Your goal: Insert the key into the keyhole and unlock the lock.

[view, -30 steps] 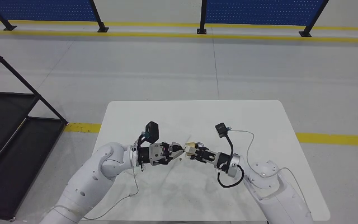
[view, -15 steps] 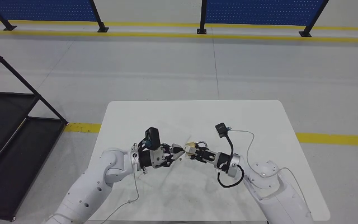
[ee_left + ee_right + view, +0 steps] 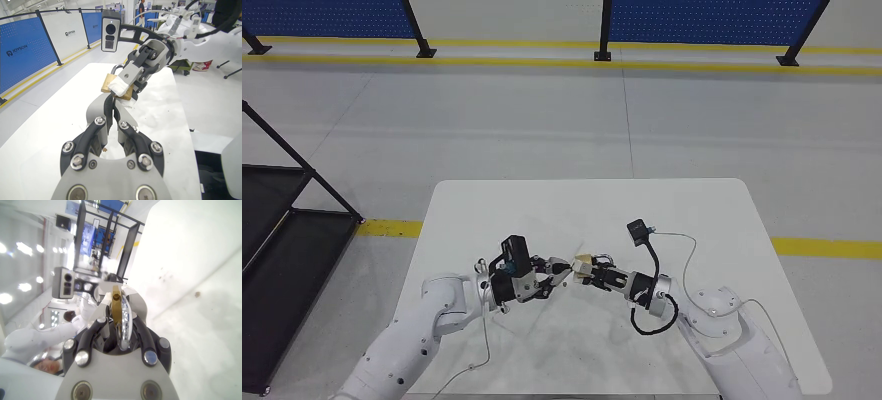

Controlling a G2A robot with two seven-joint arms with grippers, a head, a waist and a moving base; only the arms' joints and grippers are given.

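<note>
Left end effector (image 3: 113, 102) pinched almost closed on the key (image 3: 114, 96). The blade is mostly hidden between the pads (image 3: 108, 106). Only the tip shows, touching the bottom end of the lock (image 3: 107, 81). Can't tell whether it's in the keyhole. Right end effector (image 3: 123, 93) clamps the brass body between taped fingers (image 3: 118, 86), shackle (image 3: 115, 67) back toward its palm. Both are held above the surface (image 3: 56, 113), mid-table. Reads as bracing: keyway faces the key, so insertion is a straight push. Turn already begun.

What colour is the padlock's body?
The padlock is brass gold; left wrist view shows it best.
</note>
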